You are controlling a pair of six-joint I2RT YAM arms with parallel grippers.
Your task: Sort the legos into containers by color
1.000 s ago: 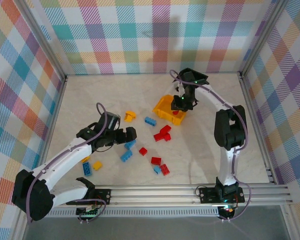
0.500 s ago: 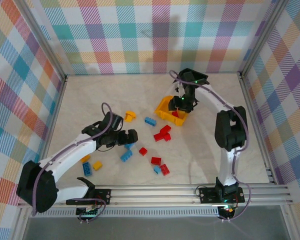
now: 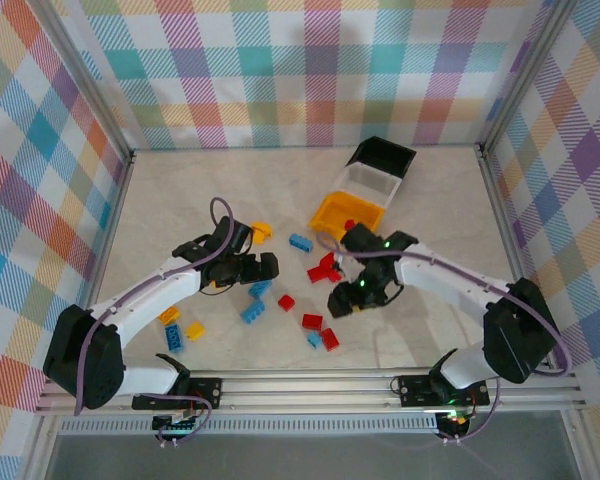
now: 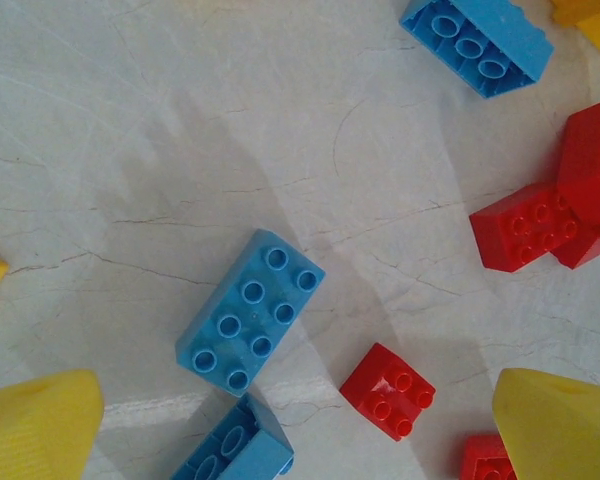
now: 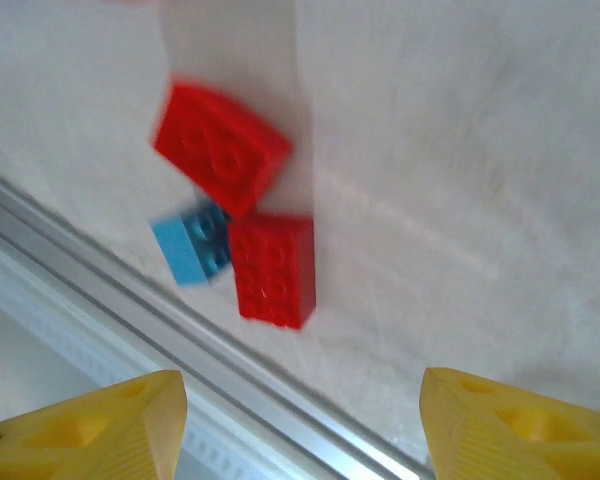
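Note:
Red, blue and yellow legos lie scattered on the table. The containers stand in a row at the back right: black [image 3: 383, 155], white [image 3: 372, 182] and yellow [image 3: 338, 212], with a red brick [image 3: 349, 226] in the yellow one. My left gripper [image 3: 263, 268] is open above a blue brick [image 4: 252, 322] and a small red brick [image 4: 388, 390]; its yellow fingertips [image 4: 40, 425] hold nothing. My right gripper [image 3: 342, 300] hangs low over the front of the table, open and empty [image 5: 300, 430], facing two red bricks [image 5: 273, 268] and a small blue one [image 5: 190, 245].
A red cluster [image 3: 326, 268] sits mid-table, a blue brick [image 3: 300, 242] and a yellow one [image 3: 259, 232] behind it. Blue and yellow bricks [image 3: 173, 336] lie at the front left. The metal rail [image 3: 380, 380] runs along the near edge, close to the right gripper.
My right arm swung from above the yellow bin down to the front of the table, opening on the way; the red brick stays in that bin. My left gripper edged to the right.

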